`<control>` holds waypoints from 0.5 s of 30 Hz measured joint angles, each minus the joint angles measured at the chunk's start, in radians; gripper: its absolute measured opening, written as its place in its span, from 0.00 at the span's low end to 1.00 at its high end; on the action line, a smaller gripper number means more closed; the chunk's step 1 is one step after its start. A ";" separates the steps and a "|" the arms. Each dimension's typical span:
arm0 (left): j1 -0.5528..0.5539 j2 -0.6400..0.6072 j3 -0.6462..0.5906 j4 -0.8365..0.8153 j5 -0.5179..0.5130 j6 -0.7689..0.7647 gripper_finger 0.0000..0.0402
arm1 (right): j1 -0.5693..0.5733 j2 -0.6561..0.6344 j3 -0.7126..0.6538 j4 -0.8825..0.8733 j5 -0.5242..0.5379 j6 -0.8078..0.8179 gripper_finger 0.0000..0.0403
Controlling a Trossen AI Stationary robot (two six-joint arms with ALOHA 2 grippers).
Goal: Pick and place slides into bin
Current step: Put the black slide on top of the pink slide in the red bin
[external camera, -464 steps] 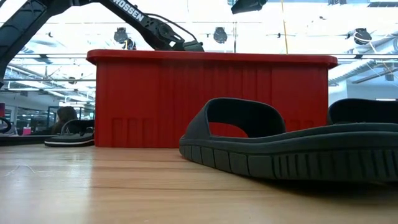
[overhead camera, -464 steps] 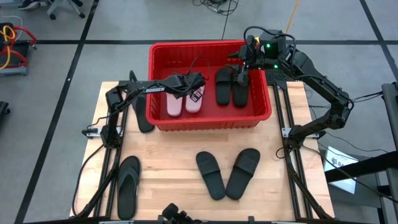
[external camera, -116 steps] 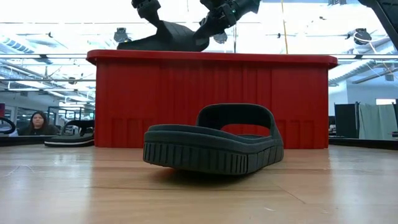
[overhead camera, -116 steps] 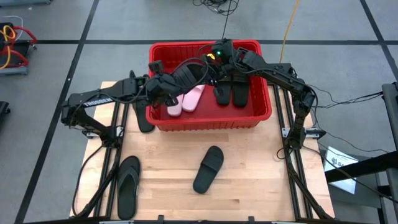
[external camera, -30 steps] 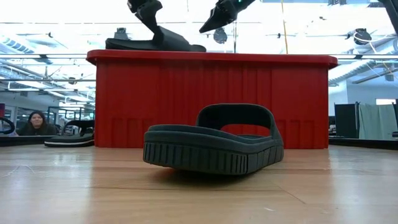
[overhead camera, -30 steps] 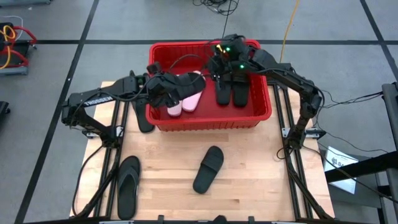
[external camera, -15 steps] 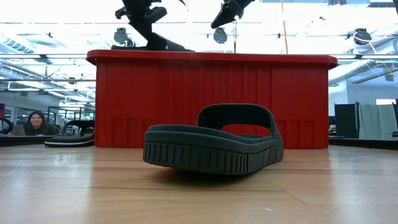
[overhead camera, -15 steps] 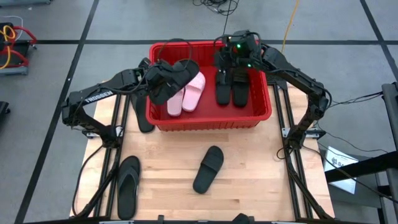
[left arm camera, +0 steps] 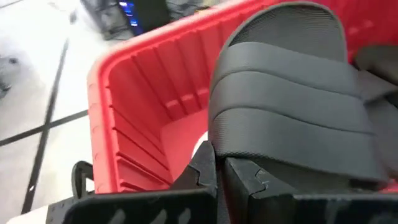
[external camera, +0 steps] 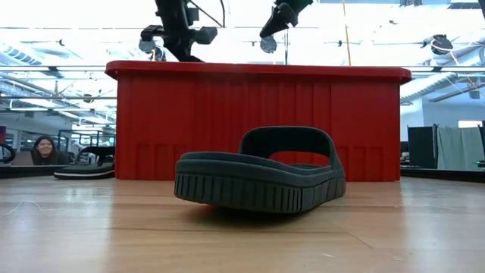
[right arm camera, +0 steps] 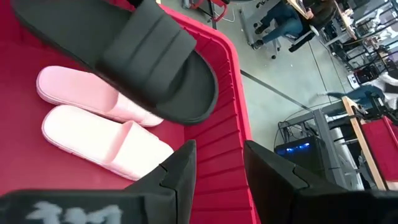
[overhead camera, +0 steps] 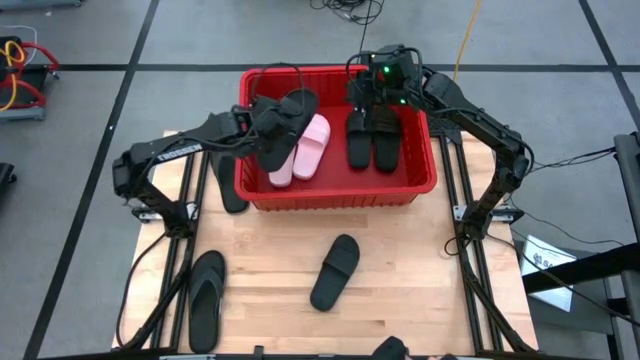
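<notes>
Black slide [overhead camera: 283, 124] above bin [overhead camera: 338, 189] left rim, left fingers [left arm camera: 214, 171] clamped.

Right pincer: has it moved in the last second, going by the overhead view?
Yes. The right pincer has shifted toward the red bin's far right corner, away from the pink slides.

I read this as a robotics lab or open workshop hall. My wooden table [overhead camera: 270, 255] stands on a grey floor [overhead camera: 80, 110] marked with black tape lines [overhead camera: 120, 95], cables [overhead camera: 345, 10] trailing across it. Beyond the table the low view shows a long ceiling with bright lights [external camera: 443, 45]; a person [external camera: 44, 149] sits at a desk, and in the right wrist view others sit on office chairs [right arm camera: 280, 28].
</notes>
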 joint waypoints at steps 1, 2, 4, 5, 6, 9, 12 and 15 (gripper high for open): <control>0.000 0.010 0.000 -0.001 -0.016 -0.022 0.00 | -0.003 0.000 0.000 0.001 0.000 -0.001 0.31; 0.001 0.019 0.000 -0.004 -0.026 -0.043 0.00 | -0.003 0.000 0.000 0.000 0.000 -0.003 0.31; 0.006 0.031 0.000 -0.017 -0.032 -0.081 0.00 | -0.003 0.000 0.000 0.000 0.001 -0.007 0.31; 0.009 0.036 0.000 -0.030 -0.032 -0.105 0.00 | -0.003 0.000 0.000 0.000 0.004 -0.008 0.31; 0.010 0.041 0.000 -0.045 -0.034 -0.132 0.00 | -0.003 0.000 0.000 0.000 0.012 -0.009 0.31; 0.010 0.044 0.000 -0.127 -0.042 -0.222 0.00 | -0.003 -0.007 0.000 -0.001 0.057 -0.019 0.31; 0.006 0.043 0.000 -0.211 -0.073 -0.332 0.00 | -0.003 -0.012 0.000 0.001 0.077 -0.038 0.31; 0.003 0.044 0.000 -0.263 -0.078 -0.417 0.00 | -0.003 -0.013 0.000 0.001 0.077 -0.038 0.31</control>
